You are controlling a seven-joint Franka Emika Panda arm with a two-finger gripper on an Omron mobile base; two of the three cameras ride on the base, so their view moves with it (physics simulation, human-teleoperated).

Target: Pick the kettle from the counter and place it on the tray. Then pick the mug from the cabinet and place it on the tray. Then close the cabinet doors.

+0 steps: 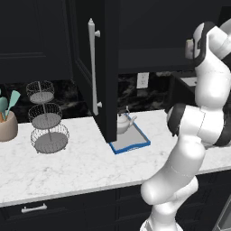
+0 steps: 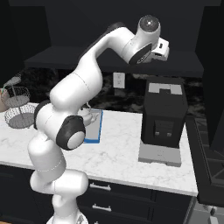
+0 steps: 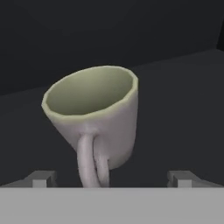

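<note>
The kettle (image 1: 123, 122) sits on the tray (image 1: 135, 143), which rests on the worktop (image 1: 81, 162) just behind the open cabinet door (image 1: 97, 67); judged from this, the first step is complete and the mug is the item in hand. The arm is raised into the cabinet (image 2: 131, 61), with the hand level with the dark shelf (image 2: 183, 65). In the hand view the mug (image 3: 94, 116) stands on that shelf directly ahead, upright in the room as far as can be judged, its greenish inner rim visible and its handle (image 3: 92, 159) turned toward the camera. The tool (image 3: 111, 178) is spread fully wide and holds nothing: its two fingertips (image 3: 41, 178) stand either side of the mug's base, apart from it, with the handle falling between them. That alignment appears deliberate, bracketing the body for a side grasp; the handle facing the tool could obstruct a clean closure, and this is noted as a risk. The door stands open to give the arm access and remains to be closed. A black appliance (image 2: 164, 116) stands on the worktop to the right, and a wire basket stand (image 1: 46, 119) and a utensil holder (image 1: 6, 124) to the left, all well apart from the tray. No brand, label or legible writing is found on any item.
</note>
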